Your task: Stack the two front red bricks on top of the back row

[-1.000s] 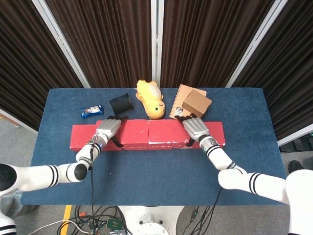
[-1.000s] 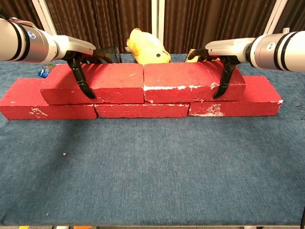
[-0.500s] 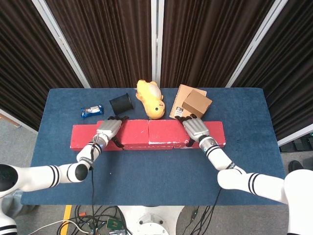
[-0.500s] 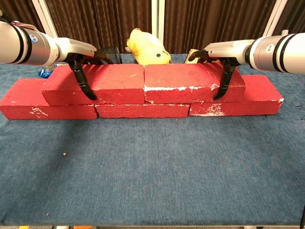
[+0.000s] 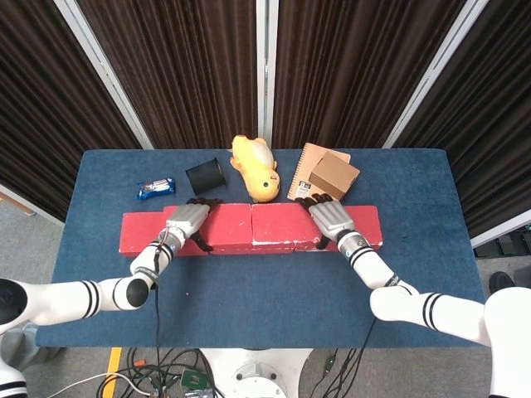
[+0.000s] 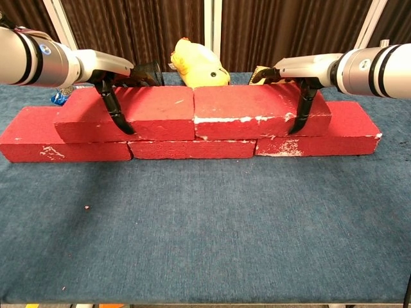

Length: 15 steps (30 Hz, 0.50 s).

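- Left hand (image 6: 109,74) lies palm-down over the top-left red brick (image 6: 128,113), dark thumb hooked down its front face and fingers reaching over the back edge, so it grasps that brick
- Right hand (image 6: 298,70) clasps the top-right red brick (image 6: 260,110) the same way (thumb down the front, fingers over the far side)
- Both top bricks sit end to end, touching at the middle, on the bottom row of red bricks (image 6: 192,148), which lies in a line on the blue table (image 6: 205,224)
- From the head view the left hand (image 5: 184,220) and right hand (image 5: 332,220) cover the outer ends of the upper pair, and the lower row sticks out past them on both sides
- Behind the wall stand a black cup (image 5: 206,176) on its side, a yellow plush toy (image 5: 255,167), and a cardboard box (image 5: 334,175) resting on a brown notebook (image 5: 305,170)
- A small blue snack packet (image 5: 155,189) lies at the back left, well apart from the bricks
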{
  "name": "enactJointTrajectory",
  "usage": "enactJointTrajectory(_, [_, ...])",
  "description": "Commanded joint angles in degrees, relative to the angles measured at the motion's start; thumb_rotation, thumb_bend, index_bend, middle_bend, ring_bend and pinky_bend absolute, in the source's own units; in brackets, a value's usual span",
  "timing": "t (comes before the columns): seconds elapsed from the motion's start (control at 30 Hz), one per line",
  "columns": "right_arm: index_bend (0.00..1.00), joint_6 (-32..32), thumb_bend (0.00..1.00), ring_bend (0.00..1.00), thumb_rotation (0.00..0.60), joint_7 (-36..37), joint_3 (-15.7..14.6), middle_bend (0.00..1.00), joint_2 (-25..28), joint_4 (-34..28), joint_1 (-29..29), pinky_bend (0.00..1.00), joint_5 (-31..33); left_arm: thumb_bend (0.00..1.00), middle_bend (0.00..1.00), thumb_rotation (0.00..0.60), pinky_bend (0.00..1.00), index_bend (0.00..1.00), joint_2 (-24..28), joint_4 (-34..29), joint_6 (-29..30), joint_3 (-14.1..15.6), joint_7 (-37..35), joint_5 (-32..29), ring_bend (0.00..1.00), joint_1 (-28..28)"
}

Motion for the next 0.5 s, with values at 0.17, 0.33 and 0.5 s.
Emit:
enactJointTrajectory(0.17, [0.0,-0.1,0.0,0.0,0.6,0.2,-0.1,0.05,0.0,0.0,-0.1,0.03,0.0,0.13,0.03,0.6,0.0,0.02,-0.1,0.1,0.0,-0.1,-0.3,0.1,0.0,0.2])
enactJointTrajectory(0.33, [0.0,-0.4,0.0,0.0,0.6,0.4,-0.1,0.04,0.2,-0.1,-0.1,0.01,0.0,0.13,0.01,0.6,0.0,0.02,-0.1,0.1,-0.1,-0.2,-0.5,0.5,0.0,0.3])
enactJointTrajectory(0.5, [0.0,-0.5,0.0,0.0,0.6,0.3,-0.1,0.03,0.4,-0.4,0.1,0.0,0.1,0.13,0.01,0.6,0.0,0.02,0.2,-0.3,-0.3,-0.3,-0.7,0.6,0.0,0.3])
